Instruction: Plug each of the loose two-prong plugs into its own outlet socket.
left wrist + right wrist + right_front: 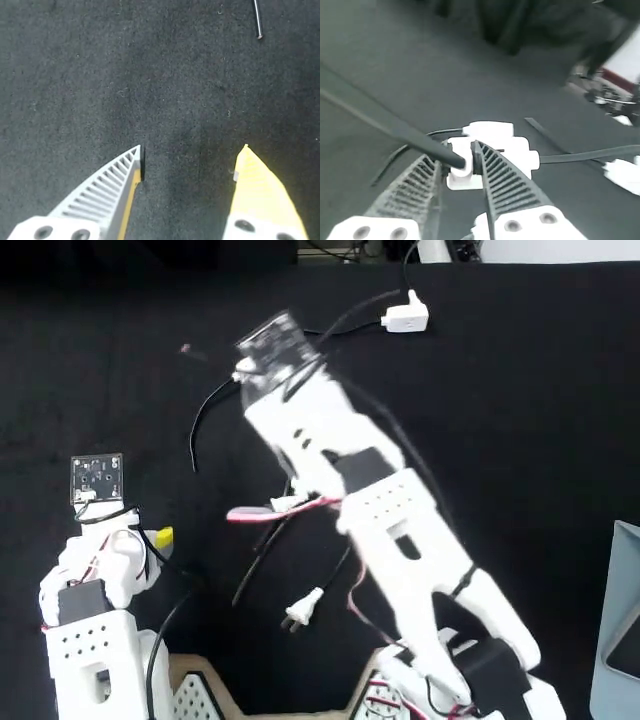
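I log my right gripper [457, 159], arm stretched far across the black cloth [520, 420], jaws nearly closed on a white two-prong plug [460, 178] just before the white outlet socket [495, 142]; left gripper [192, 150], arm folded near its base, spread wide and empty; second plug [300, 613] loose mid-table.

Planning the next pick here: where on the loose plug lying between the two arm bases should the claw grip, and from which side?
Grip the loose plug on its white body, probably from straight above, with the fingers closing across its width. It lies flat on the black table, prongs pointing toward the arm bases and cord trailing off the other end, so both ends are best left clear.
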`<action>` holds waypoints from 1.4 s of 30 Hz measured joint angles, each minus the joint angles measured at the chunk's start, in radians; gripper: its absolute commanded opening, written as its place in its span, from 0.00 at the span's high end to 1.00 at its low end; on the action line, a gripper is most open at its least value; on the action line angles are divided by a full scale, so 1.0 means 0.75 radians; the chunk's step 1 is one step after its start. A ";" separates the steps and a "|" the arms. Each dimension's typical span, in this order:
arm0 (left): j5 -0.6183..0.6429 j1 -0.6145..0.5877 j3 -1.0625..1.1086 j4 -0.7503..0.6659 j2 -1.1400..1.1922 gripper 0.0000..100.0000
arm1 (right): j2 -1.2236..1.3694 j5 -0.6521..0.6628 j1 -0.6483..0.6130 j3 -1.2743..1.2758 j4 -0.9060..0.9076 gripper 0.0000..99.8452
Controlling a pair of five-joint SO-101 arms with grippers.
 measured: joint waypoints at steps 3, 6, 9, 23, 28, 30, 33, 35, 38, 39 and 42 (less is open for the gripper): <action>0.000 0.000 0.000 0.000 0.000 0.70 | 0.004 0.000 0.110 0.000 -0.108 0.99; 0.000 0.000 0.000 0.000 0.000 0.70 | 0.082 0.000 0.221 -0.002 -0.207 0.99; 0.000 0.000 0.000 0.000 0.000 0.70 | 0.219 0.000 0.315 -0.002 -0.295 0.99; 0.000 0.000 0.012 0.000 0.000 0.70 | 0.933 -0.123 0.381 -0.446 -0.303 0.80; 0.000 0.000 0.012 0.000 0.000 0.70 | 0.943 -0.258 0.381 -0.691 0.127 0.75; 0.000 0.000 0.012 0.000 0.000 0.70 | 0.933 -0.297 0.381 -0.763 0.311 0.75; 0.000 0.000 0.012 0.000 0.000 0.70 | 0.878 -0.319 0.383 -0.818 0.538 0.75; 0.000 0.000 0.012 0.000 0.000 0.70 | 0.827 -0.321 0.383 -0.827 0.644 0.75; 0.000 0.000 0.012 0.000 0.000 0.70 | 0.757 -0.323 0.370 -0.824 0.767 0.75; 0.000 0.000 0.012 0.000 0.000 0.70 | 0.734 -0.323 0.354 -0.808 0.810 0.75; 0.000 0.000 0.016 0.000 0.000 0.70 | 0.671 -0.321 0.280 -0.730 0.917 0.75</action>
